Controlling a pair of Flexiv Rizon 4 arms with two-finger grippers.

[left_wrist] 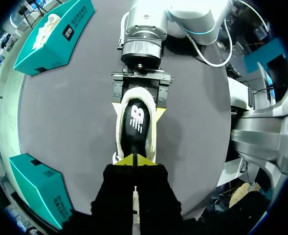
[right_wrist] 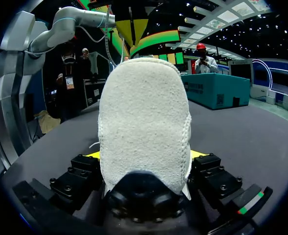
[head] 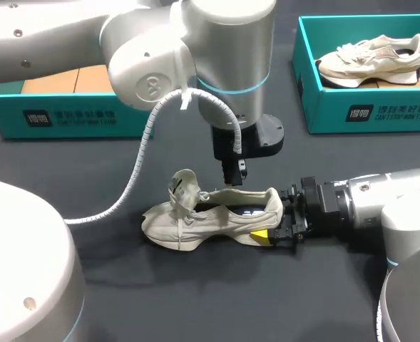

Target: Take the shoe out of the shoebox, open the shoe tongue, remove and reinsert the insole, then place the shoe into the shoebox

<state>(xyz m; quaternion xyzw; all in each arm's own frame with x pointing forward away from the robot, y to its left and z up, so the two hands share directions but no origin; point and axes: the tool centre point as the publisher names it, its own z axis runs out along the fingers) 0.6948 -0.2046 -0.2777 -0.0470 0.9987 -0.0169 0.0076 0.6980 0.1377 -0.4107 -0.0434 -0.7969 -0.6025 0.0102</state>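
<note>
The cream mesh-and-suede running shoe (head: 210,217) stands on its sole on the dark grey table (head: 217,299), out of its box. The right gripper (head: 270,215) clamps the shoe's heel with one yellow tip on each side, bracing the shoe from behind. The left gripper (left_wrist: 134,160) hangs straight above the shoe's opening. Its fingers are narrow, with the tips drawn together at the lace end of that opening, and I cannot tell whether anything is pinched between them. The floppy cream tongue (head: 183,184) stands up and forward, towards the shoe's toe. The black foam insole with a white logo (left_wrist: 136,125) lies flat inside the shoe. The open teal cardboard shoebox with a brown floor (head: 60,114) sits well apart from the shoe, beyond its toe end.

This looks like the insole step, with the tongue already open.

- **Bracing:** the heel clamp should be firm and low, so the shoe does not lift off the table when the insole is drawn.
- **Grasp:** the left fingers should take only the insole's free edge, not the lining or a lace.
- **Pull:** the draw should run back along the shoe towards its heel rather than straight up, because the forepart is tucked under the laces.
- **Reinsertion:** the toe end should go in first and slide forward, and then the heel end is pressed flat.
- **Risk:** the tongue may flop back over the opening.
</note>
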